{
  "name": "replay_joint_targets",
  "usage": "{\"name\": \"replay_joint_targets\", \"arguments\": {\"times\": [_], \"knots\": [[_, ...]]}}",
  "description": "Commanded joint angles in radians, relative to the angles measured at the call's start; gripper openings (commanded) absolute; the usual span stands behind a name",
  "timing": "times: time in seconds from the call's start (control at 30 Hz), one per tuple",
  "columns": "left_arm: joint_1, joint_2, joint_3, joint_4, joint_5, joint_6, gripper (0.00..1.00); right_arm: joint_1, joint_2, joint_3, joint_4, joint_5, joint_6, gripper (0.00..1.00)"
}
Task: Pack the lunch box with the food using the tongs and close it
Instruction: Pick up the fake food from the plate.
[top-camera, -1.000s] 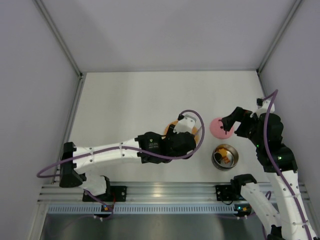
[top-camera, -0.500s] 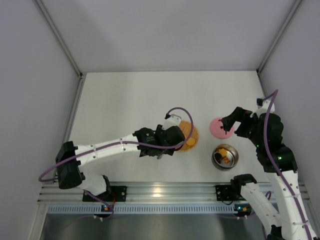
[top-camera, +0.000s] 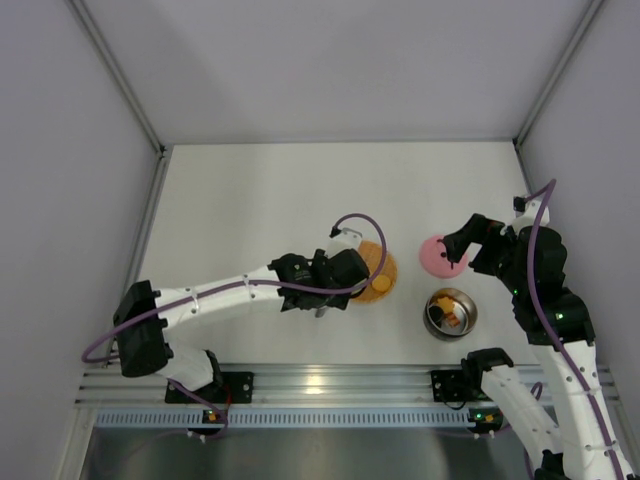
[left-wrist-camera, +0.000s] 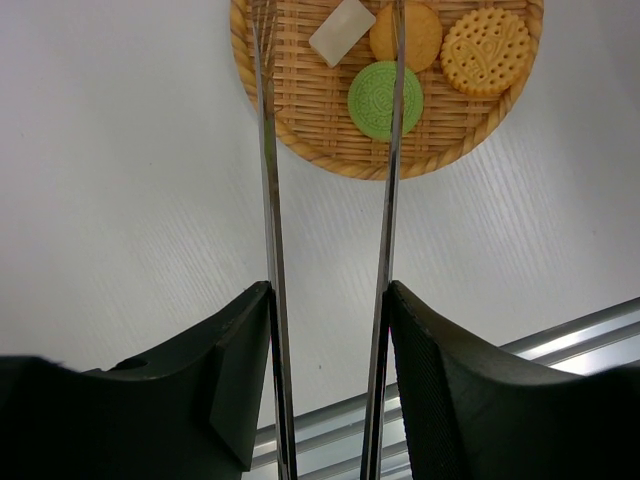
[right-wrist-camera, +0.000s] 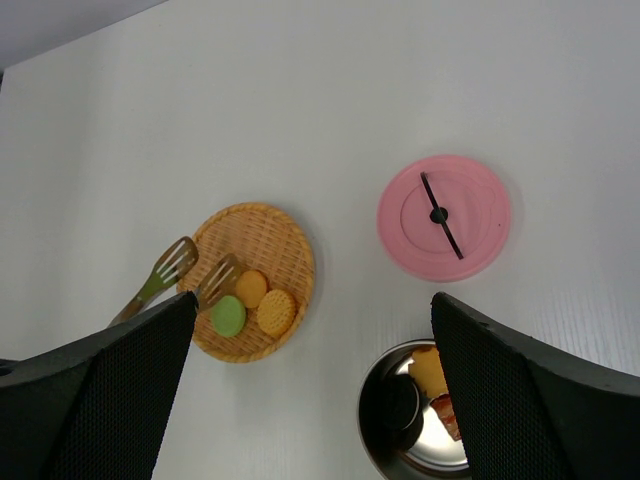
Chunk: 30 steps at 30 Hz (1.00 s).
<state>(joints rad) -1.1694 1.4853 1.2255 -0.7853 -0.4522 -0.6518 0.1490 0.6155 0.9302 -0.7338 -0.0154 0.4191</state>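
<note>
My left gripper (left-wrist-camera: 328, 300) is shut on the tongs (left-wrist-camera: 268, 200), whose two slim arms run up between its fingers. Their tips hang open over the left side of the woven mat (left-wrist-camera: 300, 110). On the mat lie food pieces: a green one (left-wrist-camera: 385, 98), an orange one (left-wrist-camera: 405, 35), a yellow one (left-wrist-camera: 485, 52) and a pale rectangular one (left-wrist-camera: 342, 32). The steel lunch box (top-camera: 450, 312) stands uncovered at the right, with dark, orange and reddish pieces inside (right-wrist-camera: 420, 425). Its pink lid (top-camera: 437, 255) lies flat on the table behind it. My right gripper (top-camera: 455, 245) hovers open above the lid, holding nothing.
The aluminium rail (top-camera: 320, 385) with both arm bases runs along the near edge. Grey walls enclose the table on the left, back and right. The left arm (top-camera: 220, 298) stretches across the front left towards the mat (top-camera: 380, 268).
The left arm has drawn back to the left, uncovering the mat, and its wrist now sits at the mat's left edge. The right arm has not moved.
</note>
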Motion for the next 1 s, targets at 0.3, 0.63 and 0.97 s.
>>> {"name": "replay_joint_targets", "arguments": {"times": [0.3,0.63,0.97], "knots": [[0.020,0.016,-0.011,0.058,0.024,0.020,0.50,-0.017,-0.008,0.006,-0.018,0.011,-0.013,1.00],[0.027,0.024,-0.014,0.055,0.033,0.023,0.48,-0.017,-0.002,0.010,-0.015,0.009,-0.014,1.00],[0.031,0.035,-0.021,0.063,0.043,0.027,0.45,-0.017,-0.002,0.009,-0.016,0.009,-0.011,1.00]]}}
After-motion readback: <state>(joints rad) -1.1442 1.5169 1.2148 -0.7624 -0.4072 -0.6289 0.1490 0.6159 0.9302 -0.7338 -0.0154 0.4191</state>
